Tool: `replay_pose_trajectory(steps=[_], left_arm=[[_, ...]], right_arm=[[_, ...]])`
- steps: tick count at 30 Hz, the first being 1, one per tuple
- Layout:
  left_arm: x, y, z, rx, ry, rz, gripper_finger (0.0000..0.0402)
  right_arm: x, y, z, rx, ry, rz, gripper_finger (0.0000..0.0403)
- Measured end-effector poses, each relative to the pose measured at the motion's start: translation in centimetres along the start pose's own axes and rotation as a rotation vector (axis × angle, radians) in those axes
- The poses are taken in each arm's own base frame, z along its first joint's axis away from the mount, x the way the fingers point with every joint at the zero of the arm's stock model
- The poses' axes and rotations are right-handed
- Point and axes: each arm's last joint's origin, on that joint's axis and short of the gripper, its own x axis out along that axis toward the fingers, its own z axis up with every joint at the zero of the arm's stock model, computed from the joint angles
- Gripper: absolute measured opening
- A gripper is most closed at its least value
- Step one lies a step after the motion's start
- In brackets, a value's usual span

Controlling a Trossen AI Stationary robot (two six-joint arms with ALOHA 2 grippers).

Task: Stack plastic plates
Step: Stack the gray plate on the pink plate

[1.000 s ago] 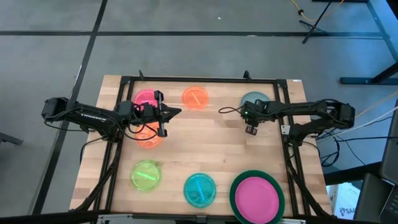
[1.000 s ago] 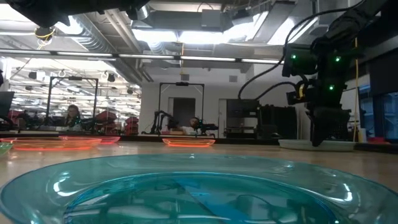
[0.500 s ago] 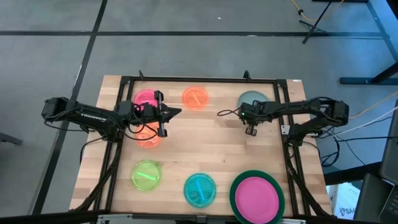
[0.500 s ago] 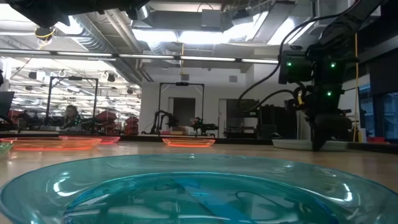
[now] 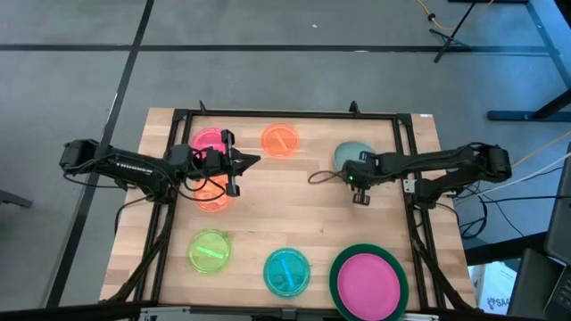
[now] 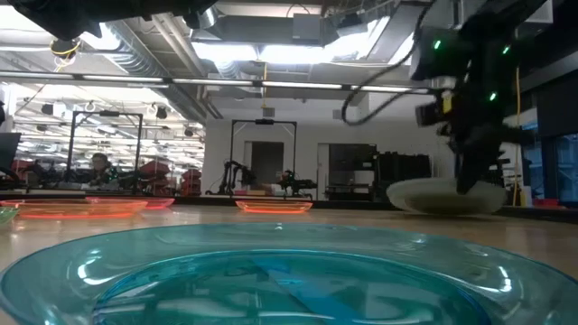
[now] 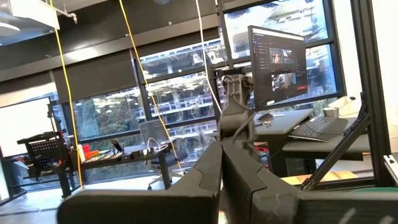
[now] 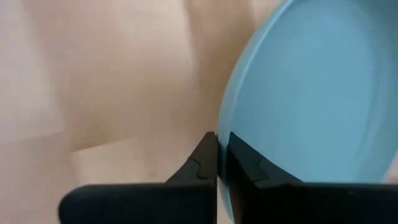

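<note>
A grey-blue plate (image 5: 354, 153) sits far right on the table, with my right gripper (image 5: 358, 173) shut on its near rim; the low view shows that plate (image 6: 433, 197) raised off the wood below the gripper (image 6: 470, 183). My left gripper (image 5: 252, 160) hangs shut and empty above the table's left half, near a magenta plate (image 5: 209, 140) and a translucent pink-orange plate (image 5: 212, 200). An orange plate (image 5: 280, 140) lies at the far edge. A yellow-green plate (image 5: 210, 251), a cyan plate (image 5: 287, 271) and a magenta plate inside a dark green one (image 5: 368, 283) lie at the near edge. My right gripper pinches the grey-blue plate's rim (image 8: 231, 140) on its near side between the two fingers, one inside the rim and one outside it. The fingers come from above, pointing down. The plate is lifted off the table and tilted, its underside showing in the low view.
Bare wood lies in the table's middle between the plates. A black frame (image 5: 285, 114) runs along the far edge and down both sides. A loose cable (image 5: 323, 175) trails from the right arm. The room behind holds desks, screens and people far off.
My right gripper has moved a little toward the table's near side and risen, taking the grey-blue plate with it. The plate, flat on the table a second ago, now hangs raised and tilted. My left arm has kept still.
</note>
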Motion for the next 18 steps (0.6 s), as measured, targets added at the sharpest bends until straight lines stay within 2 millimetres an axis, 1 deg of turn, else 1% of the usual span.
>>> replay_pose_trajectory(steps=[11, 18], left_arm=[[0.0, 0.0, 0.0, -0.005, 0.001, 0.0, 0.0006], [0.0, 0.0, 0.0, -0.009, 0.001, 0.0, 0.0006]], right_arm=[[-5.6, 5.6, 0.4, 0.007, -0.022, 0.187, 0.0004], [-10.5, 9.4, 0.6, 0.019, -0.088, 0.343, 0.0005]])
